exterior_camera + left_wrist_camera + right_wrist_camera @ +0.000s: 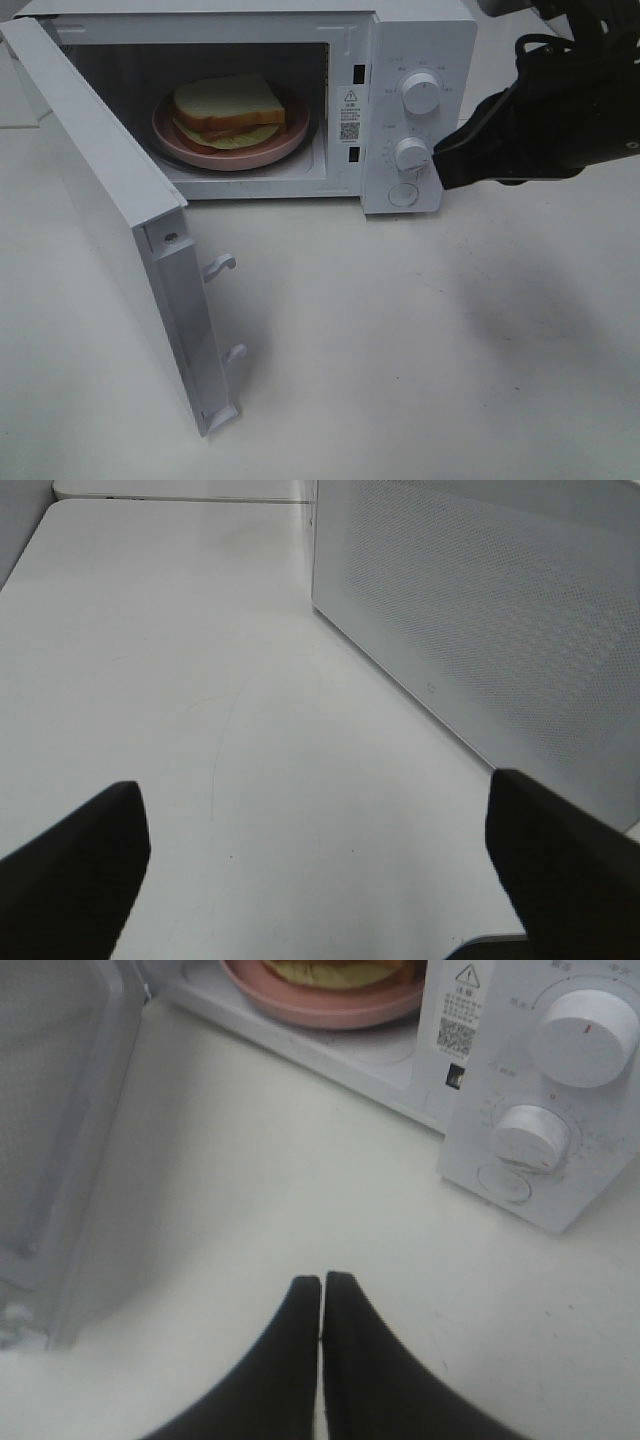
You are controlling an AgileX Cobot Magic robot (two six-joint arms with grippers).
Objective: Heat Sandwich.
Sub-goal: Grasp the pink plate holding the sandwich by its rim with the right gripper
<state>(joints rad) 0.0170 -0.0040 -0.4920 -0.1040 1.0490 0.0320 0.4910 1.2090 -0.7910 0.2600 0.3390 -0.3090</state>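
i see the sandwich lying flat on a round pink plate inside the microwave, whose door is open, far back and left of centre. the top slice is white bread with a tan-brown crust. pale yellow-green filling pokes out under its near edge. the stack sits level, well within the plate's rim, slightly toward the right.

A white table (plain, matte) spans everything, lit softly, perhaps from overhead.
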